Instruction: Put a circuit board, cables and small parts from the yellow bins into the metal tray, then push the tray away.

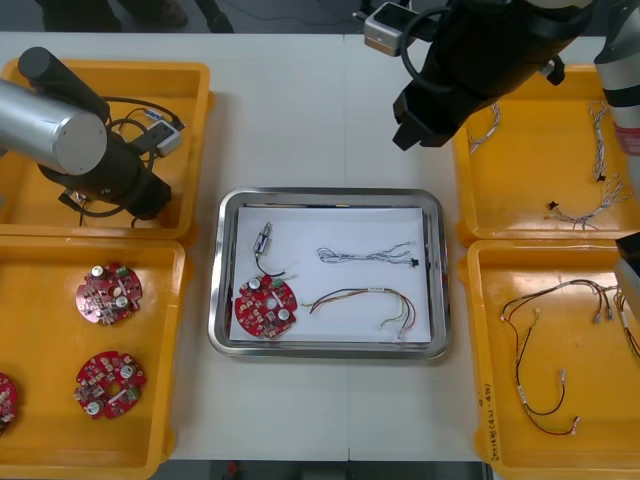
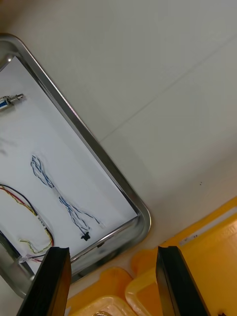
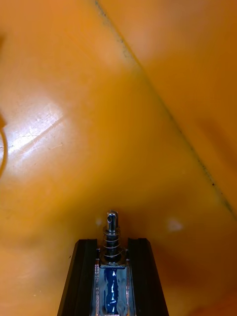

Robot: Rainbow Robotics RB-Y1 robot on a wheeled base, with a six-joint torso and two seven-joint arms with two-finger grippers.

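At the centre of the front view, the metal tray [image 1: 330, 196] sits on the light table [image 1: 300, 110], white inside. It holds a round red circuit board [image 1: 266, 306] at its lower left and a small metal part [image 1: 263, 240] just above that. A blue and white cable [image 1: 366, 254] lies toward its upper right, with a red and yellow cable [image 1: 365, 302] below. At the upper left of the frame, the left arm [image 1: 60, 130] reaches down into the upper-left yellow bin [image 1: 190, 100]. The lower-left yellow bin [image 1: 40, 330] holds spare circuit boards [image 1: 109, 294]. At the upper right, the right arm [image 1: 480, 60] hangs over the table between the tray and the upper-right yellow bin [image 1: 530, 170]. The lower-right yellow bin [image 1: 500, 400] holds thin cables [image 1: 550, 292].

From the right wrist, the right gripper [image 2: 112, 249] stands wide, with nothing between its fingers. Beyond the fingertips lies a corner of the tray with both cables, and orange bin corners lie close by.

From the left wrist, the left gripper [image 3: 112, 242] is narrow, clamped on a second metal part [image 3: 112, 229]. This part's shiny pin and spring stick out past the fingertips, over the orange bin floor. Whether it touches the floor cannot be told.
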